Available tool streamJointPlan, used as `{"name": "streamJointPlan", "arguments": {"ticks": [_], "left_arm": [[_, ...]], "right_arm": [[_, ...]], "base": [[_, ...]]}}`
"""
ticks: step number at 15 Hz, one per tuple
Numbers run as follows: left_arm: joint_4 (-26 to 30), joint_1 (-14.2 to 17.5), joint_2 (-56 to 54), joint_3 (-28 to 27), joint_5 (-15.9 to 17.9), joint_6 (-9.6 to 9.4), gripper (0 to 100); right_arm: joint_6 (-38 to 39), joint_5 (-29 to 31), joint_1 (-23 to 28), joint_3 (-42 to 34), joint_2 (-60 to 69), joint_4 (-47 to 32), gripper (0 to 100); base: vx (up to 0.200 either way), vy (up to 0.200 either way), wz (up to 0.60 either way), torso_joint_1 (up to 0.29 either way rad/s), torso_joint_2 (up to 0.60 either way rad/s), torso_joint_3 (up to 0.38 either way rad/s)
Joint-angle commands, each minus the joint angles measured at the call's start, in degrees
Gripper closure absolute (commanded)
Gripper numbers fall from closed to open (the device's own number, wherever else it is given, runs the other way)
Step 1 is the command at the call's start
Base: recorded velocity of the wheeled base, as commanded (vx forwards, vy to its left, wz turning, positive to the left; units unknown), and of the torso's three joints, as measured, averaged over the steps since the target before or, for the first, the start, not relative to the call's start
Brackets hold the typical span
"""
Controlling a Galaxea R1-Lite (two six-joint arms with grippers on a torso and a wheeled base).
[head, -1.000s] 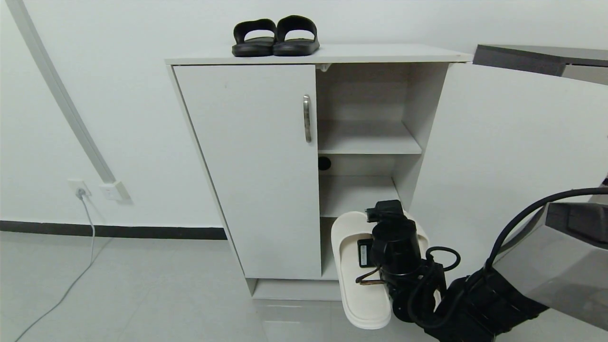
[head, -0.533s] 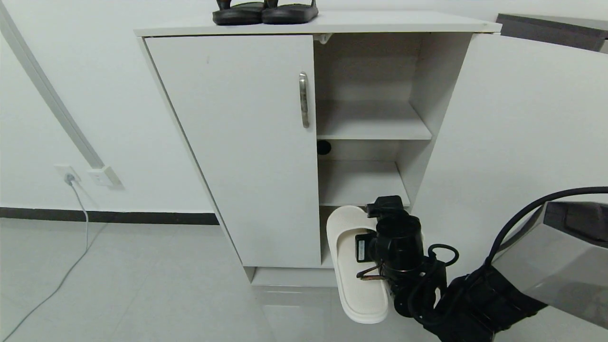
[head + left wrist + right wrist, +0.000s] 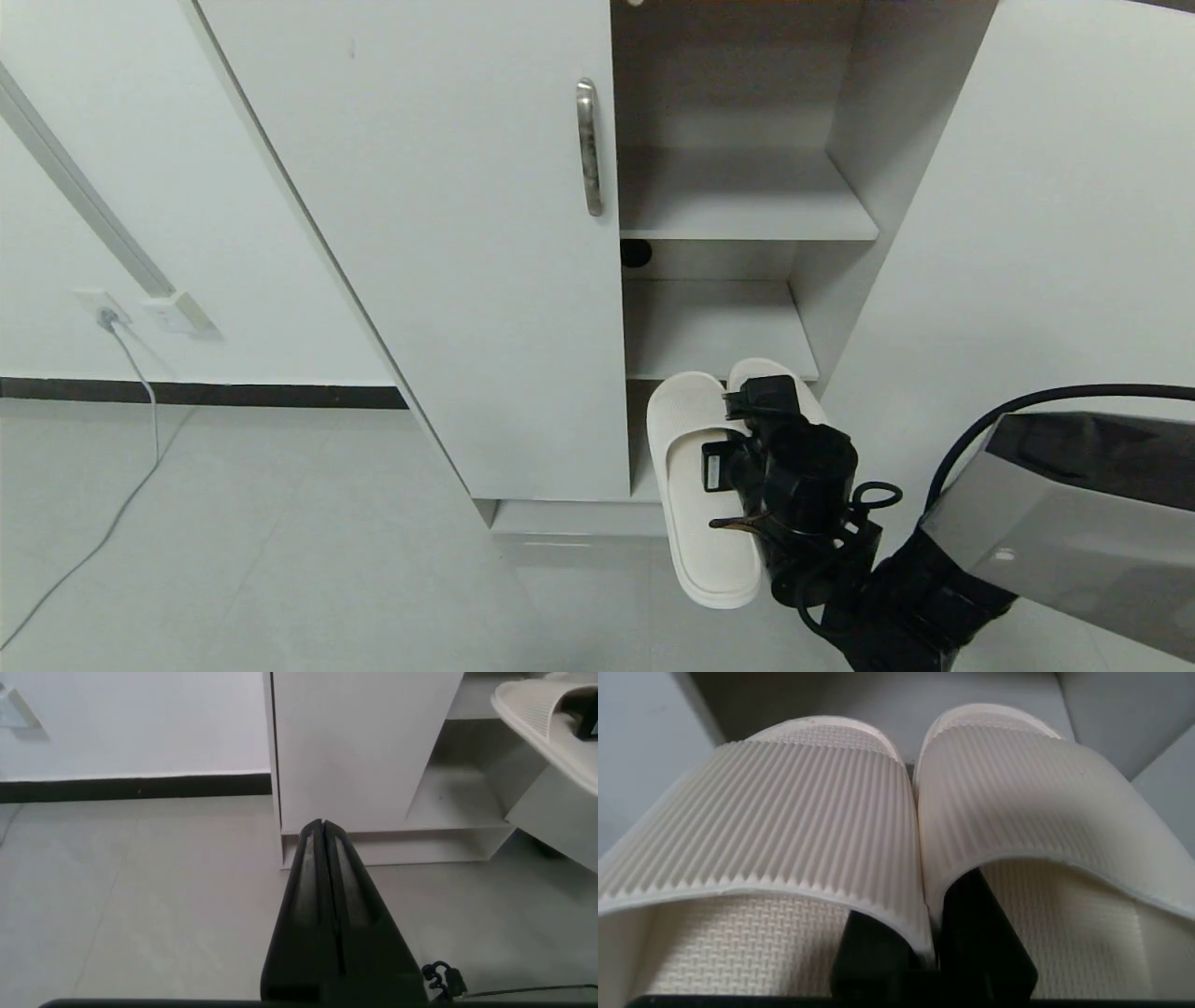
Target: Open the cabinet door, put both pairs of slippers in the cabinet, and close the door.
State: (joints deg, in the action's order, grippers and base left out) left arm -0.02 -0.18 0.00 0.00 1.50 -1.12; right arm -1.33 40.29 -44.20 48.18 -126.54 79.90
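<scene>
**Q:** Which is the largest body?
**A:** The cabinet (image 3: 845, 121). Its right door (image 3: 1046, 233) is swung wide and its left door (image 3: 439, 233) is closed.

**Q:** Where are the white slippers?
**A:** The white slippers (image 3: 695, 485) are side by side, off the floor (image 3: 140, 905), just before the open half. Their toes are at the lowest compartment.

**Q:** And your grippers?
**A:** My right gripper (image 3: 932, 943) pinches the two adjoining straps together. My left gripper (image 3: 322, 829), fingers pressed together, hangs over the tiles before the closed door.
</scene>
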Motion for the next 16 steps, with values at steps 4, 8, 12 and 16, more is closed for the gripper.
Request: {"name": "streamJointPlan", "arguments": {"ticks": [4,8,12,16], "left_arm": [[-0.06,0.01,0.09,0.00,-0.01,-0.02,100],[-0.06,0.01,0.09,0.00,-0.01,-0.02,100],[-0.06,0.01,0.09,0.00,-0.01,-0.02,100],[0.02,0.01,0.09,0.00,-0.01,-0.02,100]], "right_arm": [[-1.57,-0.12,2.81,2.27,-3.72,2.19,100],[-1.40,-0.12,3.42,2.89,-4.24,1.31,100],[-1.40,-0.21,3.69,2.98,-4.24,1.31,100],[-1.48,-0.39,3.77,3.15,-4.42,0.70,100]], "base": [[0.000,0.000,0.00,0.000,0.00,0.000],[0.000,0.000,0.00,0.000,0.00,0.000],[0.050,0.000,0.00,-0.001,0.00,0.001],[0.200,0.000,0.00,0.001,0.00,0.004]]}}
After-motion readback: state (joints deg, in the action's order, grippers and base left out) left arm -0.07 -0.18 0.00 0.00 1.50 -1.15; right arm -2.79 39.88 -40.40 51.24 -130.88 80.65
